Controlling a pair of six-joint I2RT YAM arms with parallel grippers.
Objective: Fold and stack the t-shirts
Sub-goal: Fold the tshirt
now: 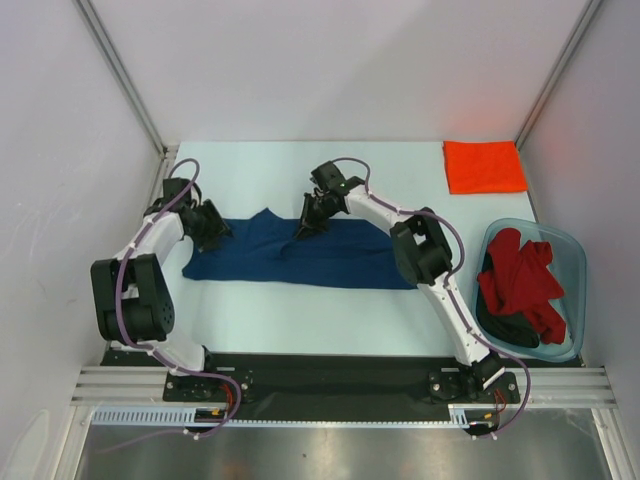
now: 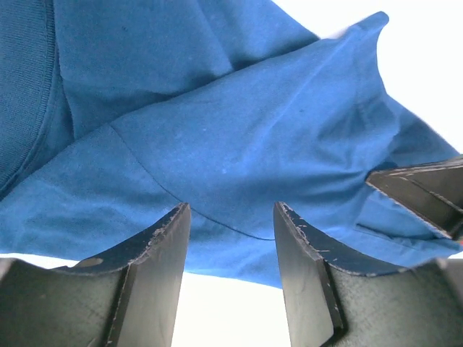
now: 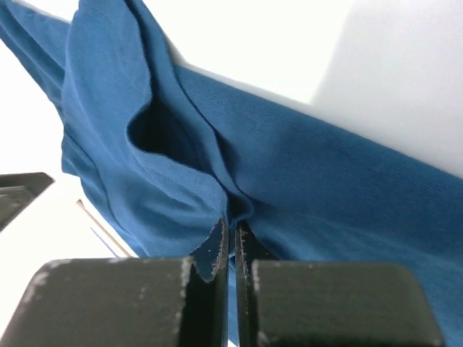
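**Desk:** How does the left end effector (image 2: 230, 210) stand, at the near left of the table (image 1: 300, 320)?

**Caption writer:** Released. Its two fingers (image 2: 155, 253) stand apart with a plain gap between them, at the left sleeve end of the navy t-shirt (image 1: 300, 255). The cloth lies just past the tips. Whether they touch it cannot be told.

**Desk:** And the right end effector (image 3: 231, 225)?

**Caption writer:** Clenched on the same shirt, at the middle of its far edge. A ridge of blue cloth is pinched between the tips and rises there into a fold. How far in the cloth reaches is hidden.

**Desk:** Anything unclear?

**Caption writer:** A dark shape (image 2: 427, 191), cut off at the right edge of the left wrist view, cannot be identified.

**Desk:** Farther out?

**Caption writer:** On the right, a clear bluish tub (image 1: 575, 262) holds a crumpled red t-shirt (image 1: 520, 280) over a dark t-shirt (image 1: 500, 328), which is mostly covered. In the far right corner lies a folded orange t-shirt (image 1: 484, 166), well apart from the rest.
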